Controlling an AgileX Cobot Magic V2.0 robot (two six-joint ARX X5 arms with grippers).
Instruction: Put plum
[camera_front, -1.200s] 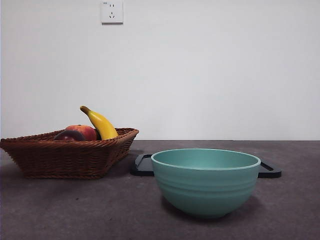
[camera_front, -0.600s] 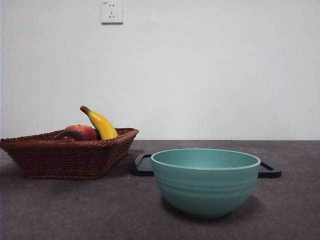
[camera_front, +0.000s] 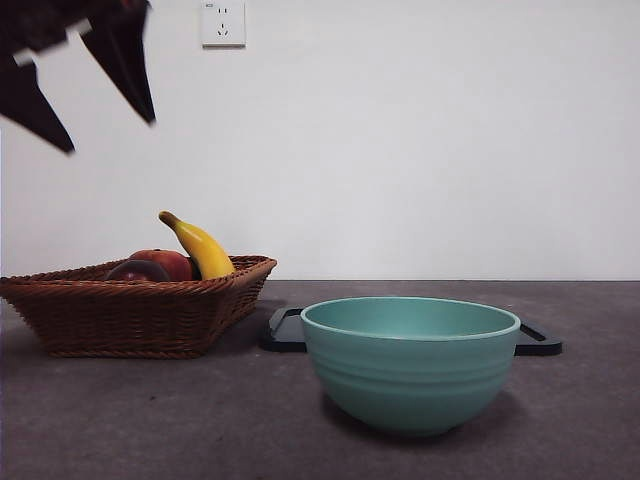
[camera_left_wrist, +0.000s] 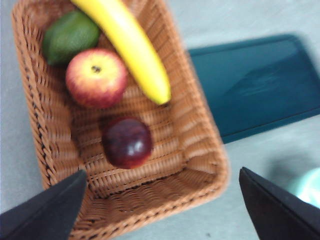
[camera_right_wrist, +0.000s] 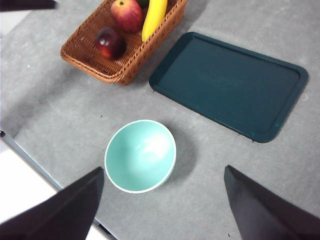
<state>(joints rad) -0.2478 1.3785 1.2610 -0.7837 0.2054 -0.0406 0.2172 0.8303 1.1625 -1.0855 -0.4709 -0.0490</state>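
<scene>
A: Where is the plum (camera_left_wrist: 127, 142)?

B: It lies in the wicker basket (camera_left_wrist: 200, 165), low and a little left of centre in the left wrist picture, resting on the woven floor and touching no other fruit. In the front picture only its dark top (camera_front: 138, 271) peeks over the basket rim (camera_front: 150, 290), at the left.

A: What lies around it?

B: A red-and-yellow apple (camera_left_wrist: 96, 77) sits just beside it. A banana (camera_left_wrist: 127, 45) runs slantwise past the apple, and a green fruit (camera_left_wrist: 70, 35) sits in the basket's corner, at the upper left of that picture.

A: And the left gripper (camera_left_wrist: 160, 205)?

B: It hangs above the basket with its jaws spread wide and nothing between them. In the front picture it (camera_front: 95, 95) shows as dark blurred tips in the upper left corner, well above the fruit.

A: The right gripper (camera_right_wrist: 162, 200)?

B: High over the table, jaws wide apart and empty, above the teal bowl (camera_right_wrist: 140, 156).

A: Anything else?

B: A dark tray (camera_right_wrist: 230, 82) lies flat on the grey table (camera_right_wrist: 60, 110) right of the basket, behind the bowl. A wall socket (camera_front: 223, 23) sits at the front picture's top.
</scene>
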